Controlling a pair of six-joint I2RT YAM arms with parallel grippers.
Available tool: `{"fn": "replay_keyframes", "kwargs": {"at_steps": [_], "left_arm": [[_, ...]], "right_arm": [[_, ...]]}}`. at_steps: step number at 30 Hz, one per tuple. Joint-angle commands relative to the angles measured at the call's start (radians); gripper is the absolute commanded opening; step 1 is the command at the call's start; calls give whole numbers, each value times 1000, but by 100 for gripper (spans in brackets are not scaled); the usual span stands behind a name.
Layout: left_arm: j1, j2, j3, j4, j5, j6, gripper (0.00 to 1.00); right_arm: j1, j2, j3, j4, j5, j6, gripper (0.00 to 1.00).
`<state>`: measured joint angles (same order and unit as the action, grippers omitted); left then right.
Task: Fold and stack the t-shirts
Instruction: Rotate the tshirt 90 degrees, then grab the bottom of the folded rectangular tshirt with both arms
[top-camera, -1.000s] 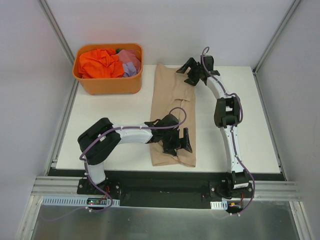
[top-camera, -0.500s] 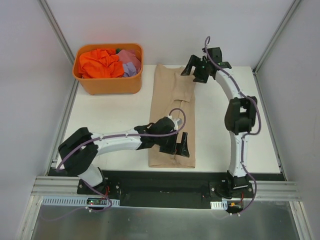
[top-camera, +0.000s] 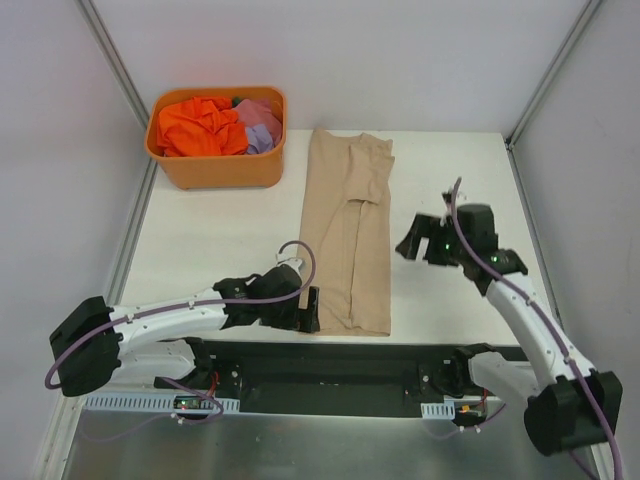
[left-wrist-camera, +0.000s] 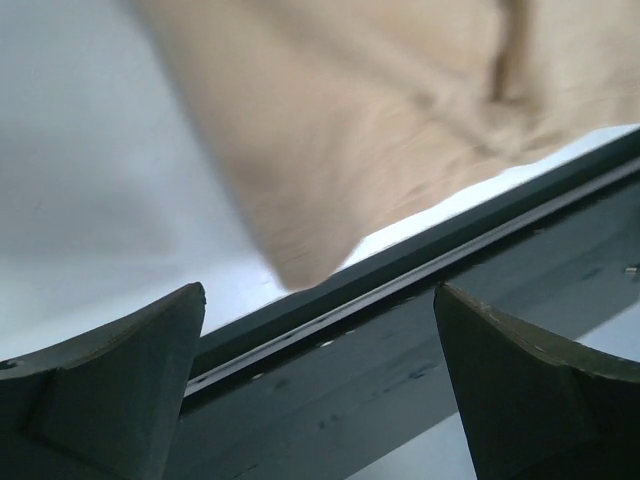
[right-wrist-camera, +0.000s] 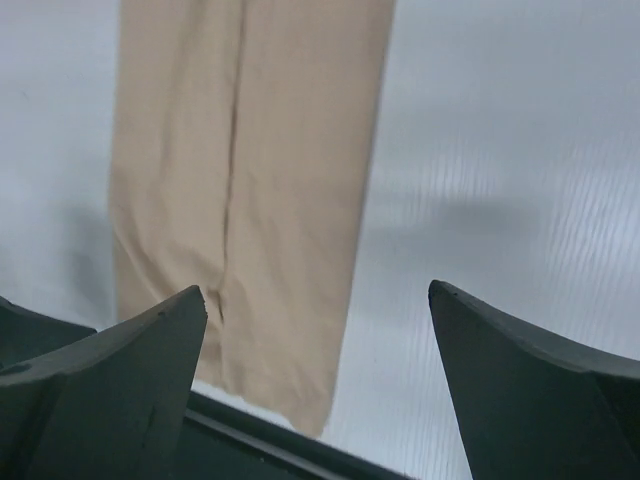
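Because the left wrist view is blurred, only one near corner of the beige t-shirt (left-wrist-camera: 350, 130) can be made out there, lying just inside the dark rail (left-wrist-camera: 380, 330) at the table's front edge. The left gripper (left-wrist-camera: 318, 290) is seen with its fingers spread wide and nothing held between them.

From above, the beige t-shirt (top-camera: 347, 240) is laid as a long folded strip running from 12 to 6 o'clock down the middle of the table (top-camera: 220, 250), its near end reaching the front edge. The left gripper (top-camera: 308, 310) is placed at the strip's 7 o'clock corner. The right gripper (top-camera: 415, 243) is held at 3 o'clock of the strip, apart from it, its fingers likewise spread and empty in the right wrist view (right-wrist-camera: 316, 292).

At 10 o'clock, an orange tub (top-camera: 218, 170) holds a crumpled orange t-shirt (top-camera: 198, 125) and a lilac t-shirt (top-camera: 262, 125), both partly hidden by its walls; a small dark scrap at its far rim cannot be identified.

Bare white table is seen at 9 and 3 o'clock of the strip.
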<state>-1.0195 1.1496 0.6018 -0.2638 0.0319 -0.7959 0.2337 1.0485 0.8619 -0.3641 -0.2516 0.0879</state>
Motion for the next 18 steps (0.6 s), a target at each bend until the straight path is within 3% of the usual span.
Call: {"fn": "replay_keyframes", "kwargs": {"at_steps": [1, 6, 10, 18], "left_arm": [[2, -45, -72, -87, -81, -74, 95], [2, -1, -73, -80, -127, -95, 81], [1, 68, -28, -66, -116, -114, 60], [-1, 84, -68, -55, -79, -120, 26]], "right_arm": [[58, -169, -181, -71, 49, 84, 95], [142, -275, -299, -156, 19, 141, 95], [199, -263, -360, -159, -41, 150, 95], [323, -214, -365, -183, 21, 153, 99]]}}
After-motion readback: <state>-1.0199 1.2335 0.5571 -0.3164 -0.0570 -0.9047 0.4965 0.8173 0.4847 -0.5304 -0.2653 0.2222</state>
